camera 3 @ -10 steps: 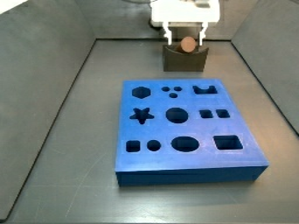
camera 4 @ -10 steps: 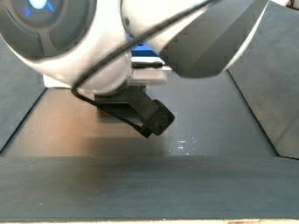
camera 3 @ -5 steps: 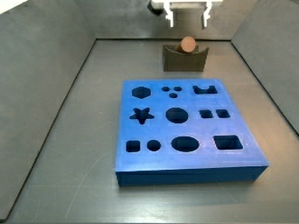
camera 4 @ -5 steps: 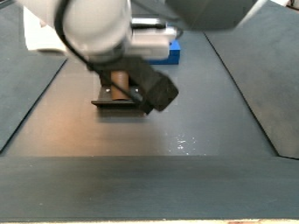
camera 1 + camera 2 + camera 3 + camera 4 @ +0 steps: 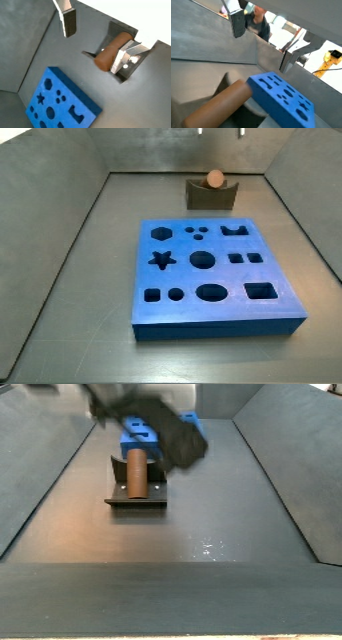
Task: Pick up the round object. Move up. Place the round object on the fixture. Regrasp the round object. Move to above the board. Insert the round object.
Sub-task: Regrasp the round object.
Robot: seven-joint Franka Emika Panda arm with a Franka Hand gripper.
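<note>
The round object [image 5: 214, 177] is a brown-orange peg lying across the notch of the olive-brown fixture [image 5: 211, 196] at the far end of the floor. In a side view the peg [image 5: 134, 470] rests lengthwise on the fixture [image 5: 135, 496]. My gripper [image 5: 93, 50] is open and empty, well above the peg [image 5: 111, 49], with its fingers [image 5: 68, 22] apart on either side. It shows open in both wrist views [image 5: 261, 50]. The blue board [image 5: 214, 273] lies flat in front of the fixture.
Grey sloped walls [image 5: 60, 238] enclose the dark floor on both sides. A blurred dark part of my wrist [image 5: 171, 439] hangs above the fixture's far end. The board also shows in both wrist views [image 5: 57, 102] [image 5: 284, 99].
My gripper has risen straight up, almost out of the side view's top. The peg stays lying in the fixture.
</note>
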